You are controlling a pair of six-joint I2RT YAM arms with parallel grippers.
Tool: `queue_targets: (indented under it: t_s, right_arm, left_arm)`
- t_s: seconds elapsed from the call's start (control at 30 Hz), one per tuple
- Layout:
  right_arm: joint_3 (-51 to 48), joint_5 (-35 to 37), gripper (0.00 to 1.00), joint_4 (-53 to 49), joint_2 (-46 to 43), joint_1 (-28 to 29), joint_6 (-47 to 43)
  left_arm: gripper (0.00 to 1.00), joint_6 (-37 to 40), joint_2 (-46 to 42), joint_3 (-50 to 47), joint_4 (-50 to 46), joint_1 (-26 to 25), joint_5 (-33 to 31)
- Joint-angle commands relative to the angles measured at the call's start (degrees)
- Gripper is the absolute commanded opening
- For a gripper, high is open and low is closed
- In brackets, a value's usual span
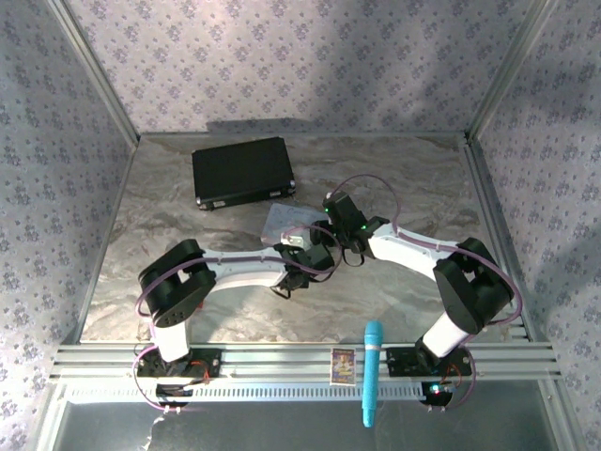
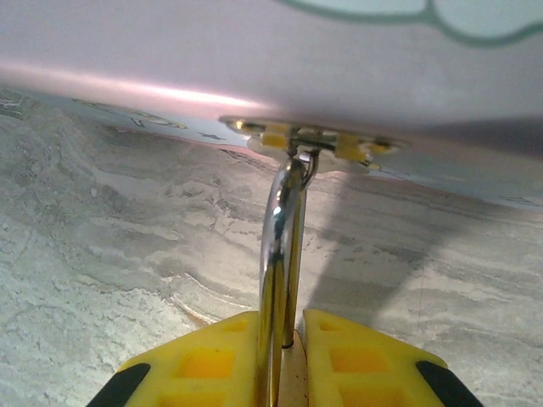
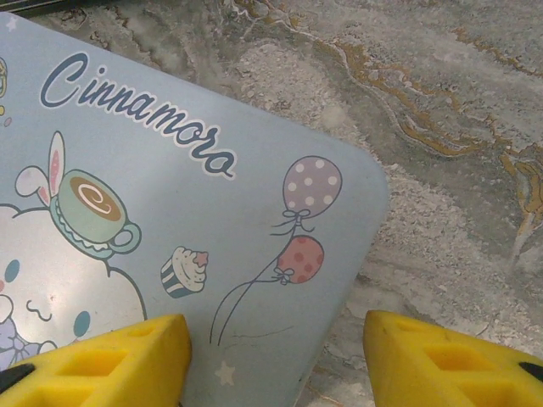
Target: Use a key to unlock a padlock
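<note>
The padlock (image 2: 284,246) hangs by its thin silvery shackle from the small hasp (image 2: 310,140) on the side of the pastel cartoon tin (image 2: 254,59). My left gripper (image 2: 280,331) is shut on the padlock. A strip of its brass body shows between the yellow fingers (image 2: 199,360). My right gripper (image 3: 276,348) is open and hovers over a rounded corner of the tin's lid (image 3: 212,212), with nothing between its fingers. From above, both wrists meet at the tin (image 1: 280,221) near the table's middle. The key is out of view.
A black flat case (image 1: 242,171) lies at the back left of the marbled table (image 1: 423,178). A blue cylinder (image 1: 372,371) and a small card (image 1: 343,365) rest on the front rail. Patterned walls enclose the table on three sides.
</note>
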Motion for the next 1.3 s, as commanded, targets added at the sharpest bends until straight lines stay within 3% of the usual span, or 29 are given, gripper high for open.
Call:
queue_targets:
  t_s: [0.0,0.3,0.47,0.63,0.77,0.93,1.27]
  right_arm:
    - [-3.6,1.6,0.57,-8.2,2.6,-0.4,0.3]
    - [-5.1,1.9,0.57,-7.1,1.3,-0.6,1.4]
    - [-5.3,1.0,0.56,-6.3,0.4,-1.8,1.8]
    - [-4.6,1.0,0.55,-6.2,1.2,-2.0,2.5]
    - [-5.5,-0.3,0.55,-4.3,1.8,-2.3,3.3]
    - [-5.3,-1.5,0.54,-3.3,3.0,-2.2,3.5]
    - [-5.3,-2.1,0.55,-2.2,4.5,-2.7,3.3]
  left_arm:
    - [0.17,0.1,2.0,-2.2,-6.2,-0.6,0.8]
    - [0.19,-1.3,0.7,-2.5,-7.1,-2.7,-1.8]
    - [0.13,-1.3,1.5,-0.7,-13.1,-3.1,-8.3]
    - [0.14,-1.2,4.6,0.4,-18.8,-2.9,-12.9]
    - [0.17,1.3,4.2,-2.3,-13.5,-3.3,-12.1]
    - [0.2,1.9,6.2,-0.1,-15.1,-4.3,-13.9]
    - [0.15,0.7,8.3,1.8,-17.8,-6.8,-15.6]
